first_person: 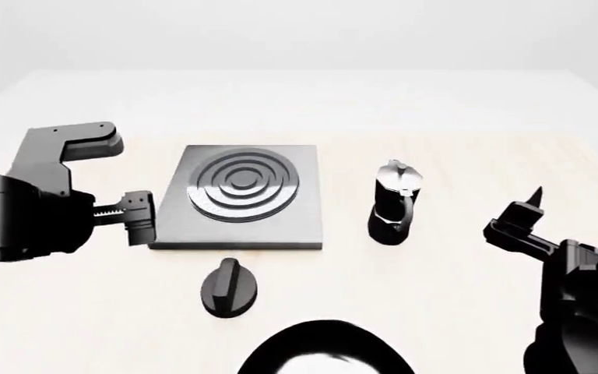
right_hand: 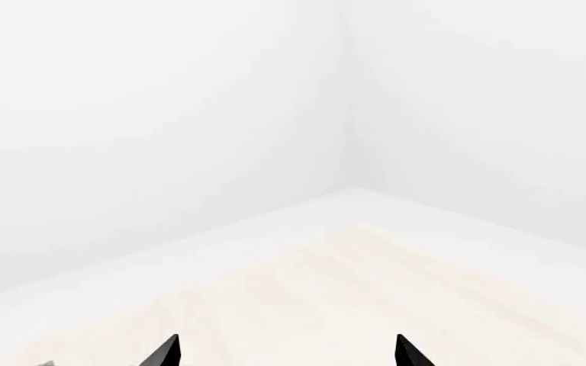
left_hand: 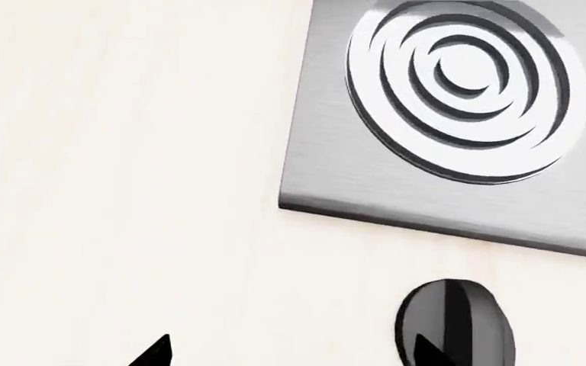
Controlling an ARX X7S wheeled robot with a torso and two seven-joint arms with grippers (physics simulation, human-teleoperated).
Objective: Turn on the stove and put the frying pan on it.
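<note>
The stove [first_person: 278, 230] is a flat grey plate with a ringed burner [first_person: 243, 185] at mid-table. Its black knob [first_person: 230, 288] sits just in front of it. The frying pan [first_person: 314, 341] shows only as a black rim at the head view's bottom edge, with its handle out of view. My left gripper [first_person: 141, 218] is open beside the stove's left edge. In the left wrist view the left gripper [left_hand: 293, 358] is spread wide, one fingertip in front of the knob [left_hand: 461, 309], with the stove [left_hand: 344, 175] beyond. My right gripper [first_person: 517, 210] hangs at the right, and the right gripper [right_hand: 286, 357] is open with nothing between its fingers.
A small black-and-silver moka pot [first_person: 395, 202] stands upright right of the stove, between it and my right arm. The pale table [first_person: 466, 140] stretches back to white walls. The right wrist view shows only bare table [right_hand: 375, 290] and a wall corner.
</note>
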